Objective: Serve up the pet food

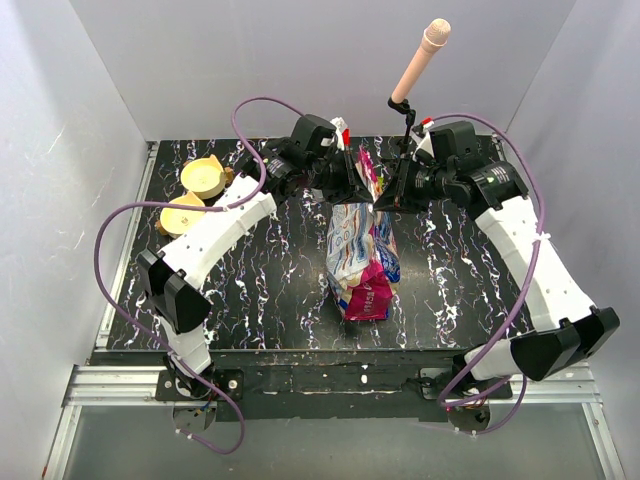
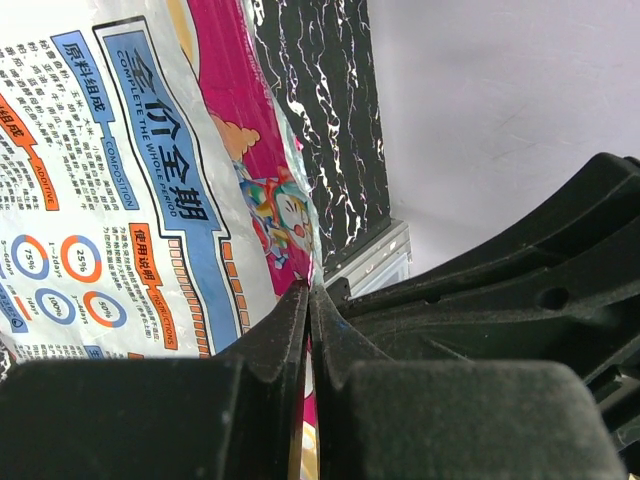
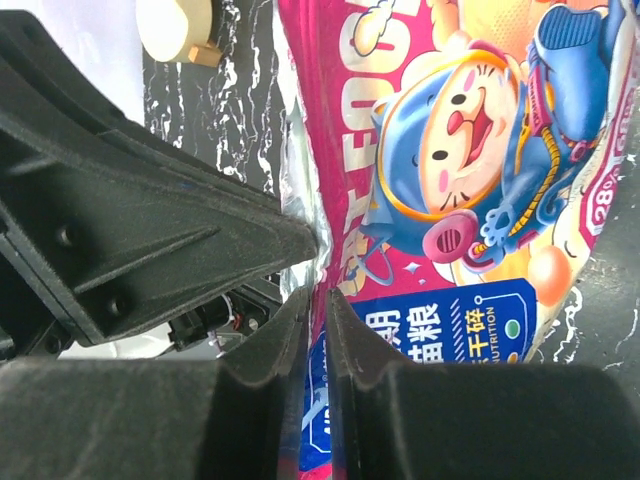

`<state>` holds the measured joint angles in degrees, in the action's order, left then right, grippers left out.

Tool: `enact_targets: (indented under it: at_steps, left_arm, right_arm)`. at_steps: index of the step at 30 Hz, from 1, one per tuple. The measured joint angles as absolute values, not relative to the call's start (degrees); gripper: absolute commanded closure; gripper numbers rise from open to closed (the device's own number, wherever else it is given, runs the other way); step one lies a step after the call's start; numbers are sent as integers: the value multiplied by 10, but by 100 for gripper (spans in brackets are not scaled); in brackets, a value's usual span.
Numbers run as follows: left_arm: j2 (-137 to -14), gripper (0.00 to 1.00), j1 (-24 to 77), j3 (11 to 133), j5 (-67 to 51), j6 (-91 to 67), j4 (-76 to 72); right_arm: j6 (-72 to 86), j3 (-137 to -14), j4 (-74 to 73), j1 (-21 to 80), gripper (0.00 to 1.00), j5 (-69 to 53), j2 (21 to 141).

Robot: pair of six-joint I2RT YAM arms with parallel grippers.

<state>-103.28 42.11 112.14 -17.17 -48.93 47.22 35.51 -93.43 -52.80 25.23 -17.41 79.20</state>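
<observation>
Two tan bowls (image 1: 205, 178) stand touching each other at the left rear of the table (image 1: 270, 290). What they hold cannot be made out.

The pet food bag (image 1: 362, 255) lies at centre. Its pink end points to the near edge and its far end is raised between both grippers. Kibble is not visible.

The left gripper (image 2: 308, 300) has its fingers together, pinching the bag's edge. The right gripper (image 3: 318, 300) has its fingers nearly together, with the bag's foil edge between them.

The table is black with white marbling. Plain pale walls (image 1: 80, 150) enclose it left, rear and right. A pink-headed microphone (image 1: 420, 58) stands at rear, beside the right gripper.

A metal rail (image 1: 120, 270) lines the left edge. Bare surface lies on both sides of the bag.
</observation>
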Motion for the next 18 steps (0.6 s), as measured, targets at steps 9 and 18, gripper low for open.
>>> enact_targets:
  at_steps: [9,18]
  left_arm:
    - [-1028,100,421,1113,-170,-491,463]
    - [-1027,100,421,1113,-166,-493,471]
  right_arm:
    - [349,-968,-542,253,81,-168,826]
    - [338,-989,-566,297,93,-95,834]
